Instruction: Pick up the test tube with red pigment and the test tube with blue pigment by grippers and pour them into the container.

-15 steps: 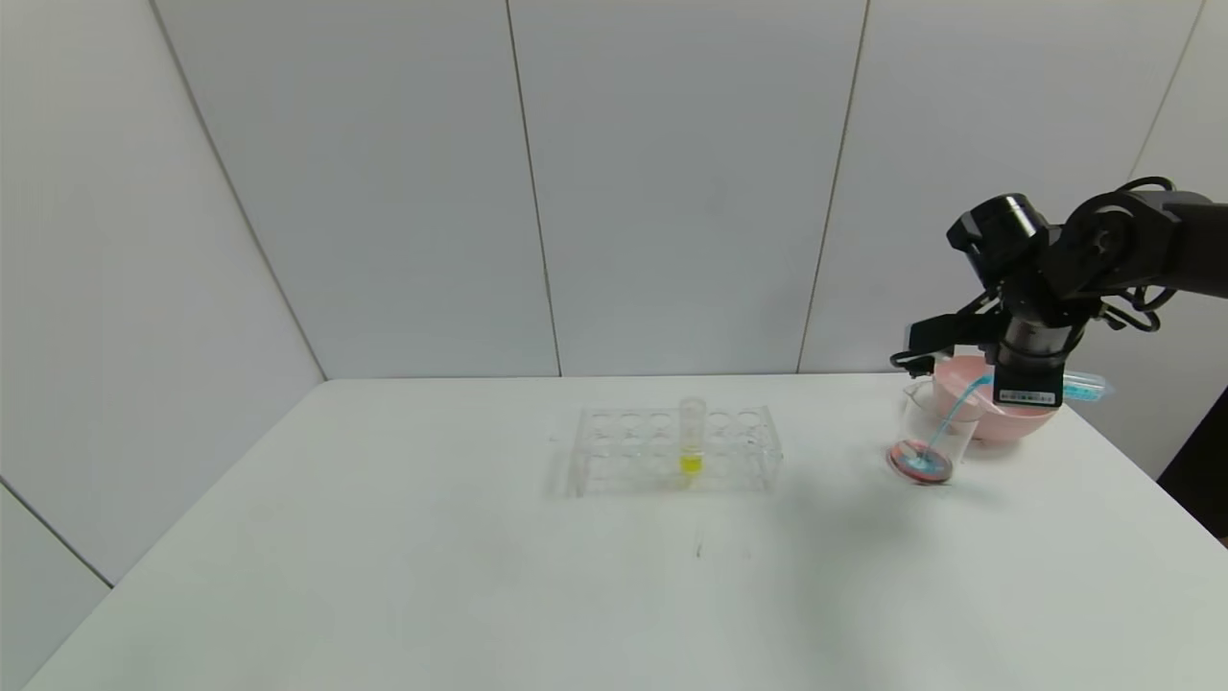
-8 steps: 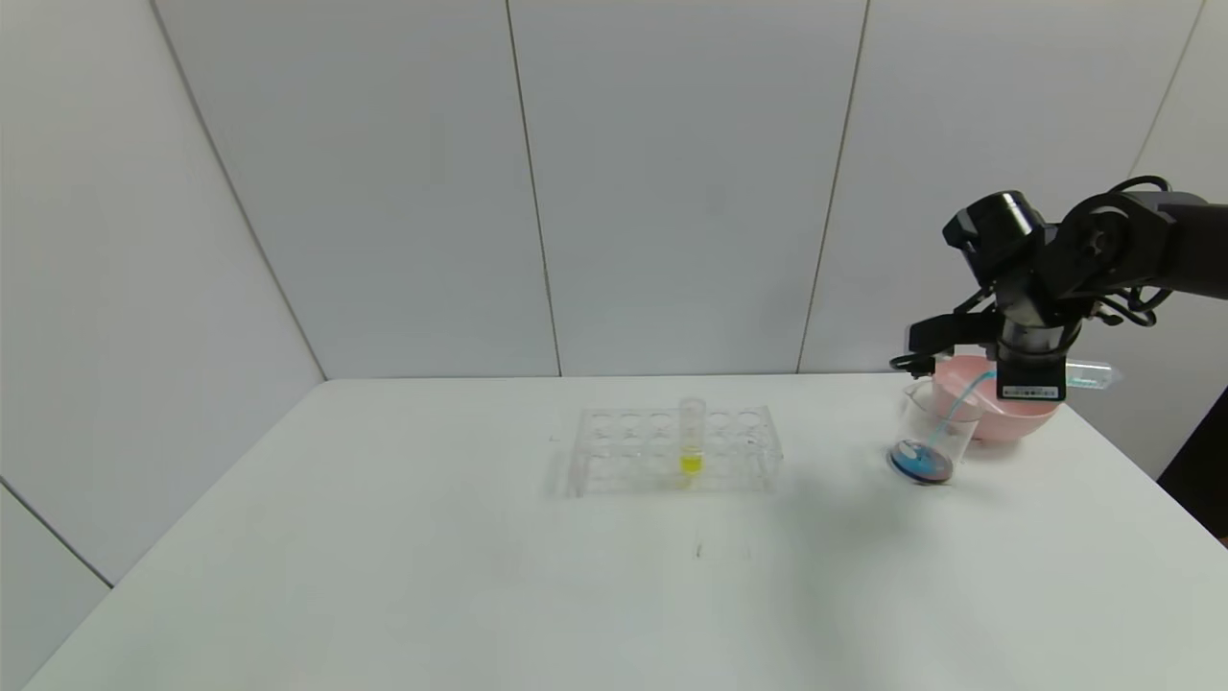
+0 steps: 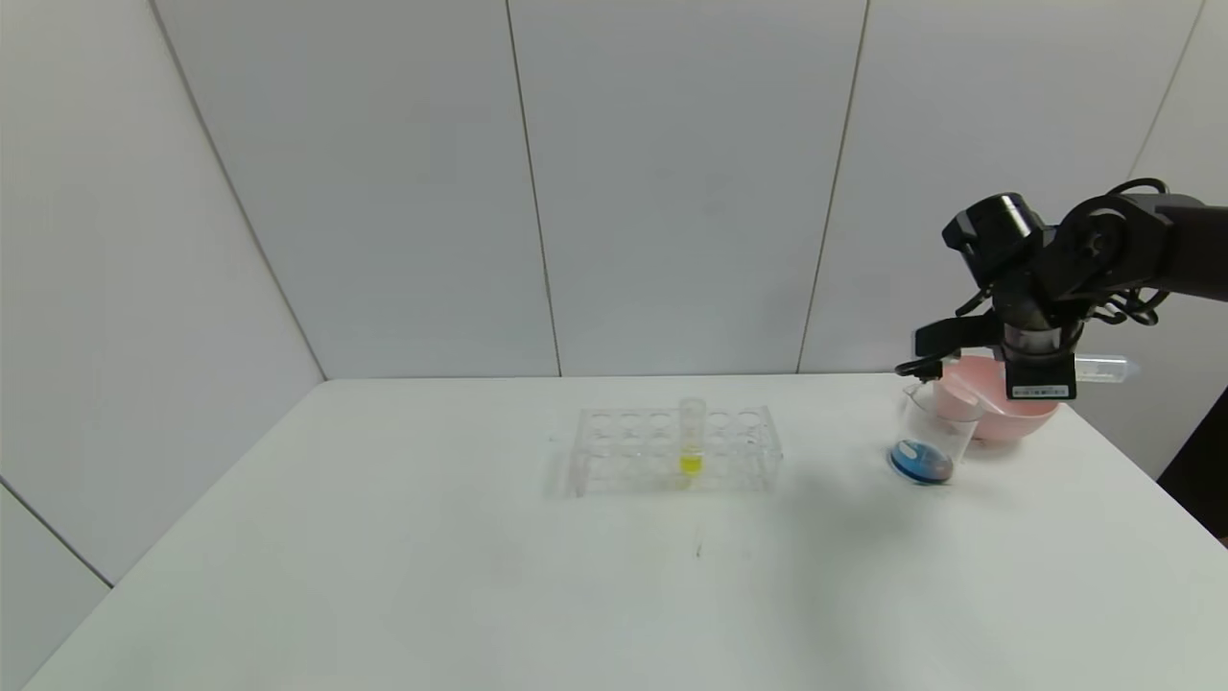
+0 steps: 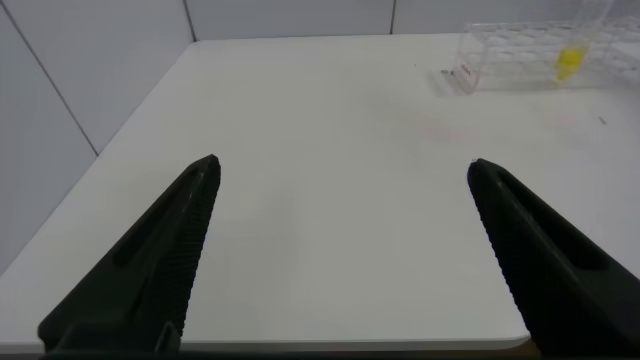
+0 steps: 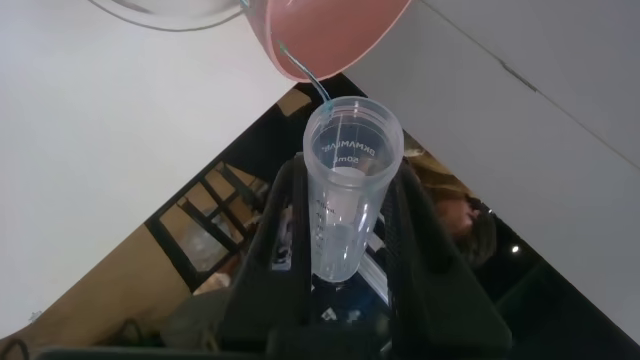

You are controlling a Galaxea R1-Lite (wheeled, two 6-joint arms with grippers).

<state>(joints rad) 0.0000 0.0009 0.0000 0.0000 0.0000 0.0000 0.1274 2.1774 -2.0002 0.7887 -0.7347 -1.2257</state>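
My right gripper [image 3: 1041, 376] is shut on the test tube with blue pigment [image 3: 1105, 368], held about level above the pink bowl's rim. In the right wrist view the tube [image 5: 345, 210] sits between the fingers [image 5: 283, 215], looks empty, and a thin blue thread hangs at its mouth. The container [image 3: 927, 437], a small clear beaker, stands just left of the bowl with dark blue liquid at its bottom. The test tube with red pigment is out of view. My left gripper [image 4: 342, 175] is open and empty over the table's near left part.
The pink bowl [image 3: 1028, 418] stands at the back right, also in the right wrist view [image 5: 330, 30]. A clear tube rack [image 3: 614, 451] at mid-table holds a yellow-liquid tube [image 3: 692, 441]; both show in the left wrist view [image 4: 500, 62]. The table's right edge is near the bowl.
The blue stream from the tube into the beaker has thinned to a trickle. The tube has nearly emptied and moved slightly right and up. The beaker's liquid went from pink-blue to dark blue.
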